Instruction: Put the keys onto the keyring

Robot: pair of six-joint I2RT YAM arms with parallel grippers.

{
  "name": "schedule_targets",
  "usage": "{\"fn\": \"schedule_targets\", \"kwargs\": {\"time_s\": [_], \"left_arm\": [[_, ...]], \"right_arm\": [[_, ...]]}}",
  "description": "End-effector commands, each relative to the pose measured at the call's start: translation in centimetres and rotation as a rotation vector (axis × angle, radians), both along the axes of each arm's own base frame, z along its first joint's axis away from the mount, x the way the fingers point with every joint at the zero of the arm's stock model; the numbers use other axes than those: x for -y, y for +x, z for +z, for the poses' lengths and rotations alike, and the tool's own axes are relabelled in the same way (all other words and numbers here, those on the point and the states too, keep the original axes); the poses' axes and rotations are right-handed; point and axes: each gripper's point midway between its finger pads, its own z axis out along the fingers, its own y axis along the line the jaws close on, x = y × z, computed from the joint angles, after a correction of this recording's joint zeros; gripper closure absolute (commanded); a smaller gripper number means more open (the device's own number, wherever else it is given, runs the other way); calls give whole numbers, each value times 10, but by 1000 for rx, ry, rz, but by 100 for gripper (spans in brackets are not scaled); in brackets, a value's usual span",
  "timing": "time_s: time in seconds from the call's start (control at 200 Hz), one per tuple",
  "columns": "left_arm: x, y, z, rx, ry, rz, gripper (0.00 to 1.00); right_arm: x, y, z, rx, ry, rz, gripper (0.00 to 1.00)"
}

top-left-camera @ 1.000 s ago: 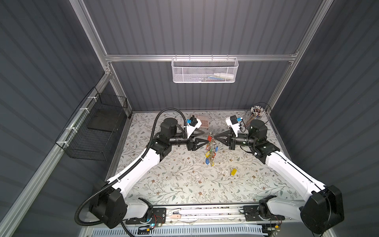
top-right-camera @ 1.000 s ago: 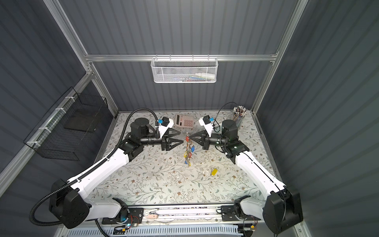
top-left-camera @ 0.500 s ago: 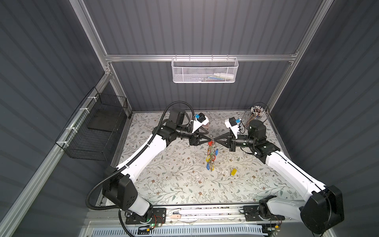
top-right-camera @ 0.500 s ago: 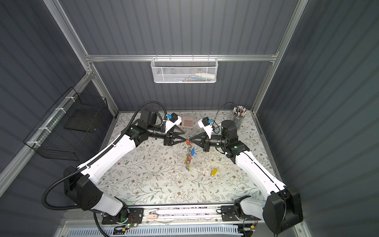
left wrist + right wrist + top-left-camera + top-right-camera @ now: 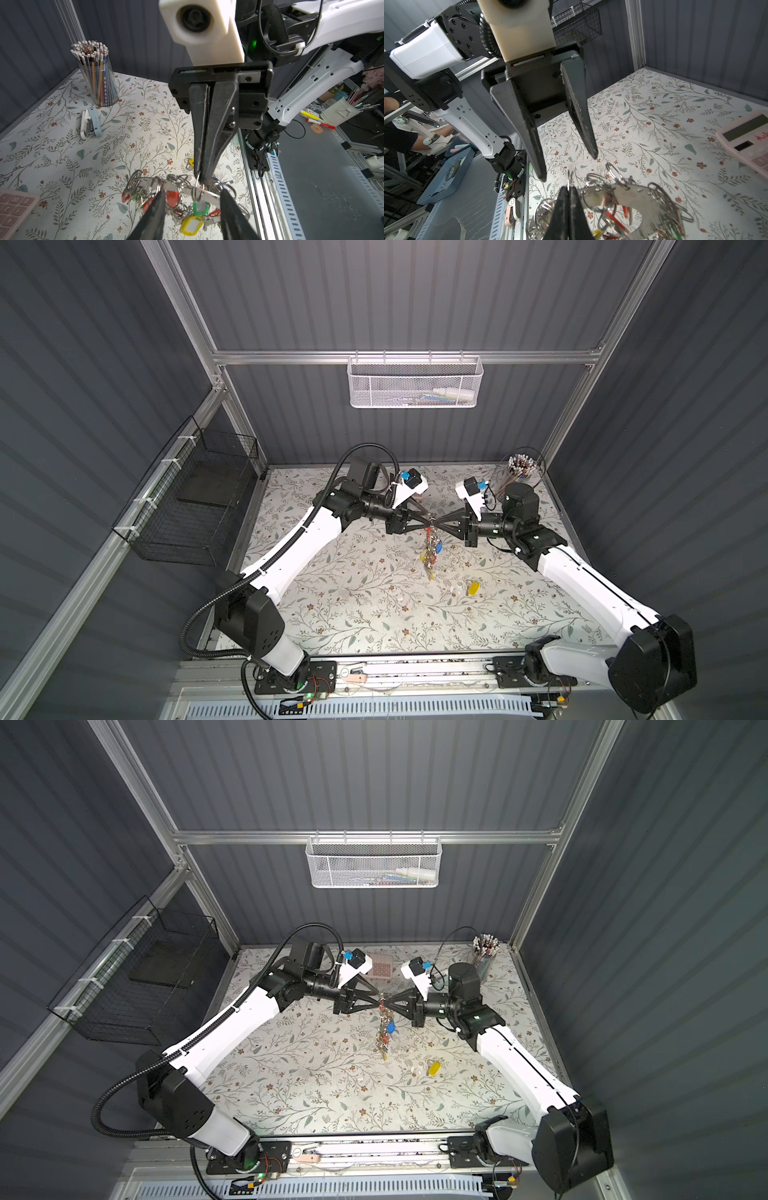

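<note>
One key lies loose, the yellow-tagged loose key (image 5: 472, 588), on the worktop (image 5: 374, 605) right of centre and toward the front edge, while the keyring (image 5: 182, 188) hangs in the air above the middle, nearer the back edge. The right gripper (image 5: 201, 179) is clamped on a split ring (image 5: 569, 177) at its rim; the left gripper (image 5: 568, 167) has its jaws apart, straddling the flat band. Best, I judge, to bite bare metal squarely — clear of tags — before the right lets go.
</note>
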Motion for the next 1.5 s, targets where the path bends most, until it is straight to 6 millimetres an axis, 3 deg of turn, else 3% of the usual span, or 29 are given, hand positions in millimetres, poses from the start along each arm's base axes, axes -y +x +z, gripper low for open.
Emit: {"fn": "schedule_targets", "kwargs": {"time_s": [0.0, 0.09, 0.225, 0.385, 0.76, 0.92, 1.055, 1.085, 1.21, 1.325, 1.495], "left_arm": [[2, -5, 4, -3, 1, -31, 59], [4, -6, 2, -5, 4, -35, 61], [6, -7, 2, -12, 5, -46, 74], [10, -8, 0, -18, 11, -59, 76], [10, -9, -2, -21, 20, -51, 100], [10, -9, 3, -30, -12, -33, 100], [8, -18, 26, -1, -120, -26, 100], [7, -20, 21, -6, -133, -14, 100], [1, -24, 31, 46, -220, 35, 100], [-2, -21, 33, 42, -251, 86, 100], [-5, -15, 27, 18, -301, 156, 100]], "right_arm": [[-4, -3, 26, 88, 45, 39, 100], [-4, -2, 26, 89, 46, 38, 100], [-4, -2, 25, 85, 45, 40, 100], [-4, -1, 26, 86, 45, 39, 100], [-5, -1, 24, 85, 42, 43, 100], [-5, 0, 25, 86, 46, 37, 100], [-4, 2, 29, 85, 57, 25, 100], [-4, 3, 31, 87, 62, 19, 100], [-2, 10, 35, 76, 71, -37, 89], [0, 6, 43, 79, 109, -46, 73], [6, 10, 48, 66, 125, -115, 70]]}}
